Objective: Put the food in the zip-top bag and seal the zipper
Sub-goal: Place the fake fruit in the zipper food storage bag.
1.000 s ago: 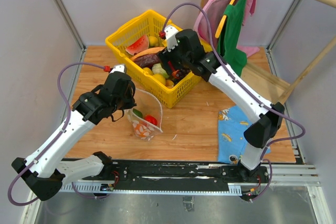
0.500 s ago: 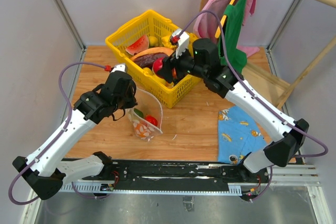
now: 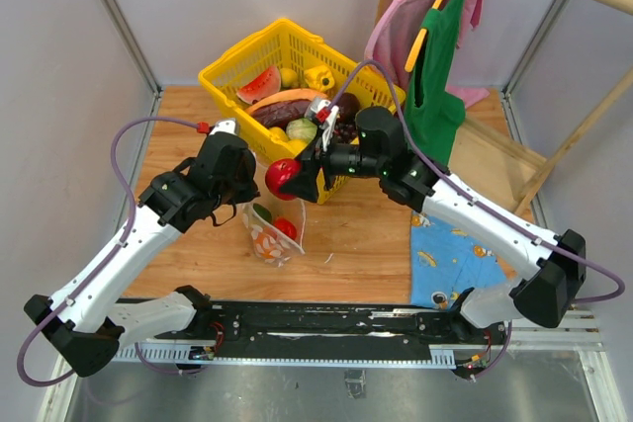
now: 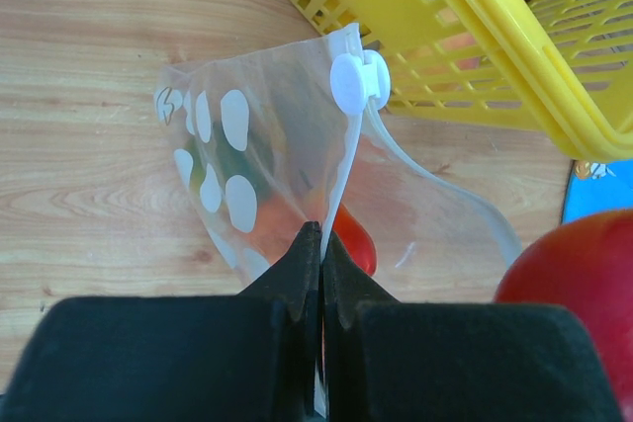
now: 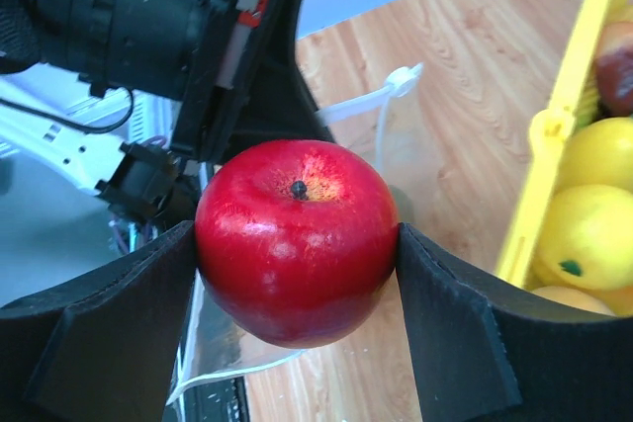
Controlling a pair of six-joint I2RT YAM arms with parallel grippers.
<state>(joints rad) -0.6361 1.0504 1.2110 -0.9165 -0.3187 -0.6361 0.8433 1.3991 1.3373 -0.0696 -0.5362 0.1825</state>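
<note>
The right pincer (image 5: 297, 254), clamping the red apple (image 3: 282, 176), has swung from the yellow basket (image 3: 220, 74) toward the zip-top bag (image 4: 247, 155) (left pincer (image 4: 318, 269) pinches its rim).

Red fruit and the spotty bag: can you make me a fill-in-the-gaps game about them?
The right gripper holds a round red ____. The left gripper pinches the zip-top bag, so its jaws are ____. The mesh basket beside the bag is coloured ____.
Missing words: apple; shut; yellow.
</note>
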